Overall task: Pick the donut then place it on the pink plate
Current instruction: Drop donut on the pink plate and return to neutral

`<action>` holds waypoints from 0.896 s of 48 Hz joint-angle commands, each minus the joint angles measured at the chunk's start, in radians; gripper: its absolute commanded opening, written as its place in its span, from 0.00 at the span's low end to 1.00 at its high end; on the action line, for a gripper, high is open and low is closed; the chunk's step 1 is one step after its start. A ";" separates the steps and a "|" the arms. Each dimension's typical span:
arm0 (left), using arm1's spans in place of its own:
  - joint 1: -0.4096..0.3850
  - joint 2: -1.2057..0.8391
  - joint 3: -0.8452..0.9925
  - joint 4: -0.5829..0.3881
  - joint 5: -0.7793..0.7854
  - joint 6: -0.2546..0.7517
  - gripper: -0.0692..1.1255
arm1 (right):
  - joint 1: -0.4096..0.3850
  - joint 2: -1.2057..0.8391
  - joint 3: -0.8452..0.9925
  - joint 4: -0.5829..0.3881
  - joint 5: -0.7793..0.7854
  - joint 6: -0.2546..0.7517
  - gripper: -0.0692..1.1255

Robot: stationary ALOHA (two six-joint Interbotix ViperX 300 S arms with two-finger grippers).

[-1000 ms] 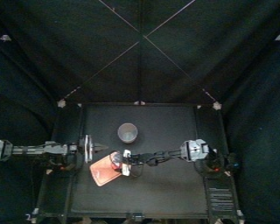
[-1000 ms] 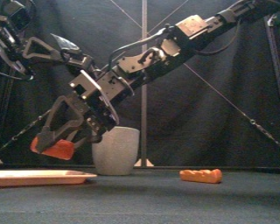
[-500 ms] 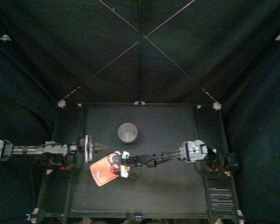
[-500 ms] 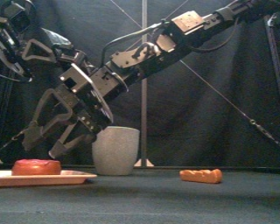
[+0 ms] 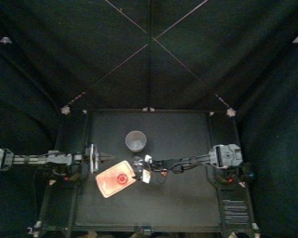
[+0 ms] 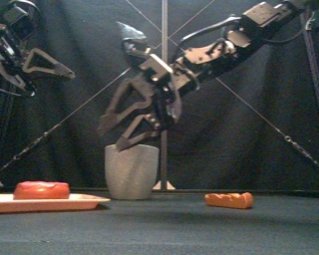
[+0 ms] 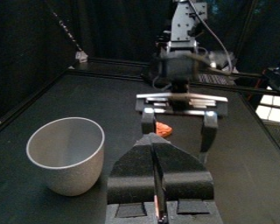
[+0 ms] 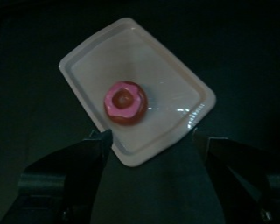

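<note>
A red donut lies on the flat pink tray at the table's front left. The front view shows the donut resting free on the tray. My right gripper hangs open in front of the grey cup, up over the right edge of the tray, holding nothing. In the right wrist view the donut sits in the middle of the tray, beyond my spread jaws. My left gripper rests shut at the table's left side.
A tall grey speckled cup stands behind the tray, near the table's middle. An orange toy food lies on the table to the right of the cup. The right arm stretches across the table's middle from the right.
A second ago my right gripper held the donut above the tray. It let the donut go onto the tray, then drew back to the right and upward with open jaws.
</note>
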 commanded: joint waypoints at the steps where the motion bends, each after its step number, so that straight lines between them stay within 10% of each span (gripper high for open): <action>1: 0.000 0.005 -0.012 -0.002 -0.008 0.002 0.08 | -0.014 -0.143 0.115 -0.002 -0.118 -0.005 0.94; 43: -0.008 0.005 -0.003 0.060 -0.014 0.005 0.08 | -0.081 -0.563 0.578 -0.034 -0.491 -0.011 0.94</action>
